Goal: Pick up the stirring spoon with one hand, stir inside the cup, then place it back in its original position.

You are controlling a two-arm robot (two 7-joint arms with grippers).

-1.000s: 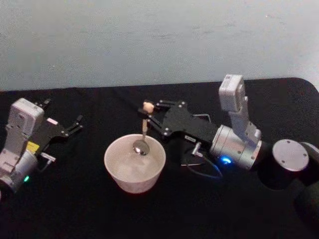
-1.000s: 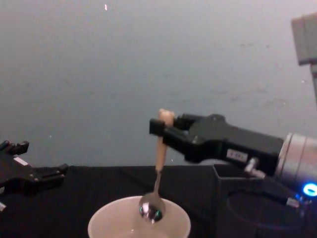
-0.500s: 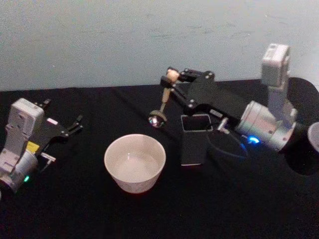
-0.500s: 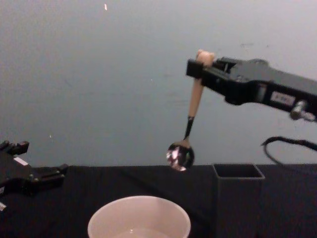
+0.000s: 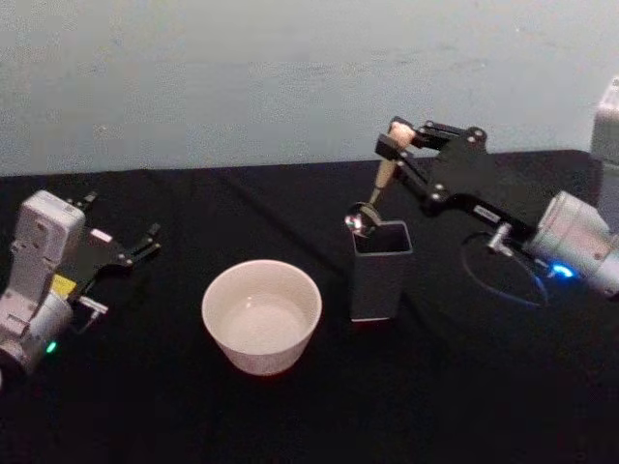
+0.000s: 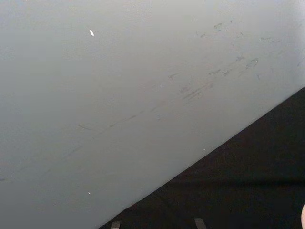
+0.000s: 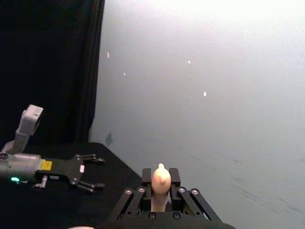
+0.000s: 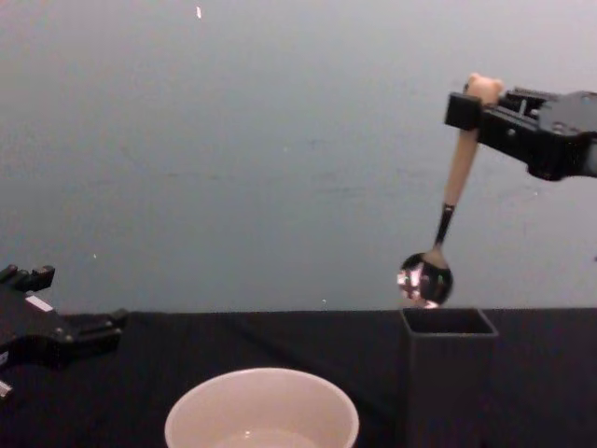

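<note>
My right gripper (image 5: 392, 143) is shut on the pale upper handle of the stirring spoon (image 5: 384, 176), just below its bear head. The spoon hangs tilted, and its shiny bowl (image 8: 424, 278) hovers just above the near-left rim of the dark grey square holder (image 5: 379, 275). In the right wrist view the bear head of the spoon (image 7: 160, 179) sits between the fingers. The cream-white cup (image 5: 256, 356) stands left of the holder, with nothing in it but a faint sheen at the bottom. My left gripper (image 5: 150, 242) rests open at the far left, well away from the cup.
A black cloth (image 5: 464, 387) covers the table, which backs onto a pale grey wall. The holder (image 8: 448, 373) stands close to the right of the cup (image 8: 191, 420). A dark cable hangs in a loop from the right arm (image 5: 503, 285).
The right gripper lifted the spoon out of the cup and carried it up and to the right, and it now hangs over the square holder. The left arm has not moved.
</note>
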